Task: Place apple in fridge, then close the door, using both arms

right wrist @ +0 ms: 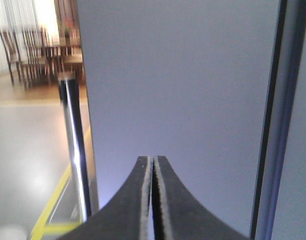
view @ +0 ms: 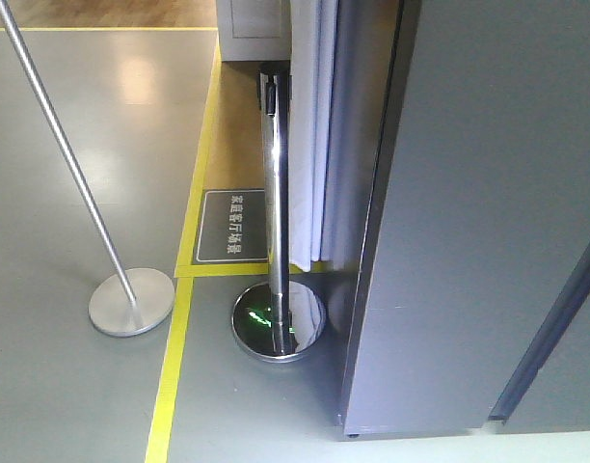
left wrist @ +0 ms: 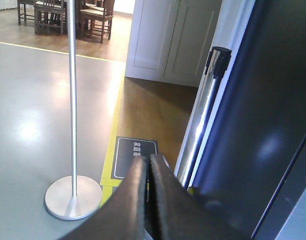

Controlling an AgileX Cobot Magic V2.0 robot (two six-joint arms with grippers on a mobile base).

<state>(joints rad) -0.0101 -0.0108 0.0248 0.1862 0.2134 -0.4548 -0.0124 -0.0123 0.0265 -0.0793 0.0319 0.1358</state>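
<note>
The dark-grey fridge (view: pixel 449 241) fills the right side of the front view. Only its outer faces show, split by a dark seam (view: pixel 550 323); no white interior is visible, so the door looks shut against the body. The apple is out of view in every frame. My left gripper (left wrist: pixel 148 159) is shut with nothing between its black fingers, just left of the fridge's dark side (left wrist: pixel 253 115) and above the floor. My right gripper (right wrist: pixel 153 159) is also shut and empty, pointing straight at a flat grey fridge panel (right wrist: pixel 183 85) close ahead. Neither gripper shows in the front view.
A chrome barrier post (view: pixel 274 193) with a round base (view: pixel 279 321) stands just left of the fridge. A silver pole stand (view: pixel 131 301) is further left. Yellow floor tape (view: pixel 184 289), a dark floor sign (view: pixel 232 225) and a white curtain (view: pixel 314 145) lie behind. Wooden chairs (left wrist: pixel 68 15) stand far back.
</note>
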